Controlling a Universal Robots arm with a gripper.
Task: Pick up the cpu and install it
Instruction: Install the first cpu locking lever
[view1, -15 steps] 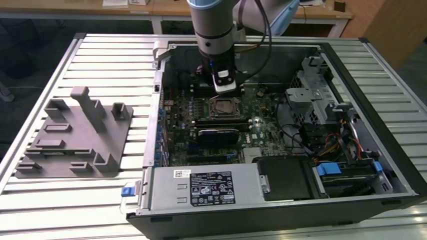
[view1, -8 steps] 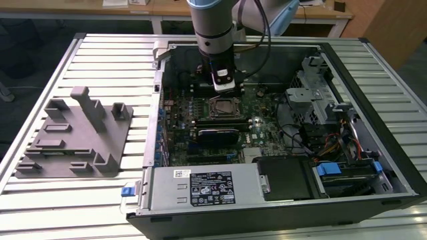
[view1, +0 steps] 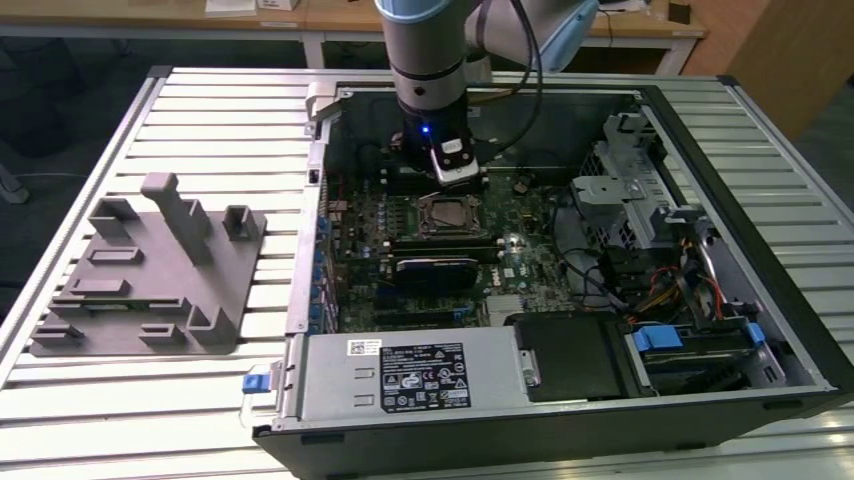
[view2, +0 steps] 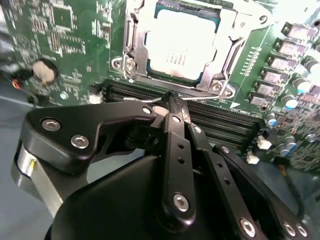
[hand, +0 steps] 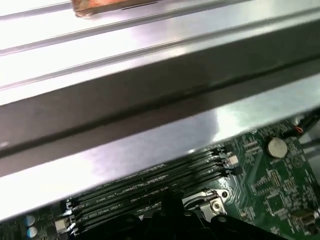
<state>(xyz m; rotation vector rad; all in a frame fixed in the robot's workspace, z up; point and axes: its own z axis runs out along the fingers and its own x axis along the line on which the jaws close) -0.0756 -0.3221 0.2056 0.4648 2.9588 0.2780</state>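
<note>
The cpu (view2: 182, 47), a silvery-white square chip, lies flat in the metal socket frame (view2: 131, 60) on the green motherboard. In the exterior view the cpu (view1: 445, 213) sits mid-board inside the open computer case (view1: 310, 300). My gripper (view2: 172, 98) hovers over the memory slots (view2: 225, 120) just beside the socket, its black fingers (view2: 175, 145) brought together to a point with nothing between them. From the exterior view the gripper (view1: 454, 172) hangs just behind the socket. The first wrist view catches a socket corner (hand: 216, 204) and the memory slots (hand: 150, 187).
A grey plastic fixture (view1: 147, 270) stands on the slatted table at the exterior view's left. Inside the case are a power supply (view1: 400, 375), a black block (view1: 434, 268) below the socket, a drive cage (view1: 641, 200) and cables (view1: 667, 290). The case wall (hand: 150, 100) runs close by.
</note>
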